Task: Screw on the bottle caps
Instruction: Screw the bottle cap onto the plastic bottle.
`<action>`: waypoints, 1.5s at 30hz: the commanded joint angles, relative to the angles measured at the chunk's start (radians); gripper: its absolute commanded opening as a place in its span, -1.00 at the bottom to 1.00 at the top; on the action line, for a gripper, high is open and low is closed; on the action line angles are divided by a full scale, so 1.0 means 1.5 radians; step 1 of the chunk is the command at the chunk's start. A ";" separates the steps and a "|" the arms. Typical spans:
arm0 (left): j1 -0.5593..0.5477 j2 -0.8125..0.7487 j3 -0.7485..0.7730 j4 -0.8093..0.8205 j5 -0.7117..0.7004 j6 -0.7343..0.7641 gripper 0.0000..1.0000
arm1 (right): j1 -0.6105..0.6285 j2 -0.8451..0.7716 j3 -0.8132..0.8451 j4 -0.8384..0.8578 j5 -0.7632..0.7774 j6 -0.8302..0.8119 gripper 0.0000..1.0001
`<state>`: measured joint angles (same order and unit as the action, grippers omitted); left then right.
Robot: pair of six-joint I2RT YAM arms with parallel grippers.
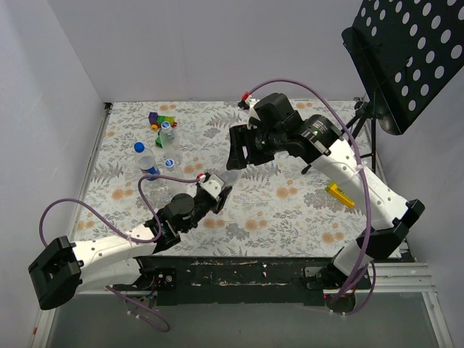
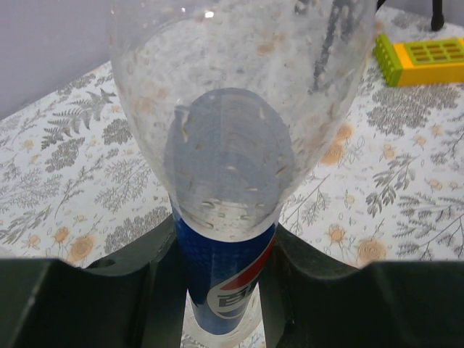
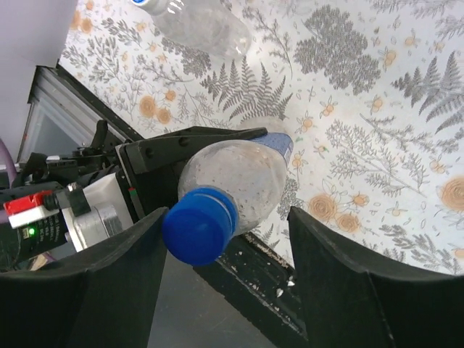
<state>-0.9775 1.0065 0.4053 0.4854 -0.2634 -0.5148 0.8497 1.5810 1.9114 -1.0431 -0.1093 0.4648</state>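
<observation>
Bright, even light; soft close-ups

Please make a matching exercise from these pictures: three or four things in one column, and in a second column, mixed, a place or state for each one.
Things:
1. Pepsi bottle
2. blue cap
3. yellow block
4. right gripper

Places or states:
A. lying on the table under the right arm
B. open, jaws apart on both sides of the cap
C. clamped in the left gripper
D. sitting on the held bottle's neck

Pairs: 1-C, 2-D, 3-A, 4-B
</observation>
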 commanded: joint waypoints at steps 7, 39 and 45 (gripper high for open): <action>0.037 0.016 0.057 -0.002 0.047 -0.069 -0.49 | -0.028 -0.145 -0.019 0.136 -0.067 -0.161 0.84; 0.143 0.020 0.118 -0.045 0.585 -0.119 -0.41 | -0.151 -0.140 -0.073 0.109 -0.570 -0.660 0.32; 0.143 0.020 0.119 -0.050 0.583 -0.118 -0.41 | -0.144 -0.131 -0.071 0.087 -0.571 -0.667 0.21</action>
<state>-0.7677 1.0447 0.5438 0.4107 0.5915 -0.6895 0.6247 1.3834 1.7599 -0.8856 -0.9329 -0.5095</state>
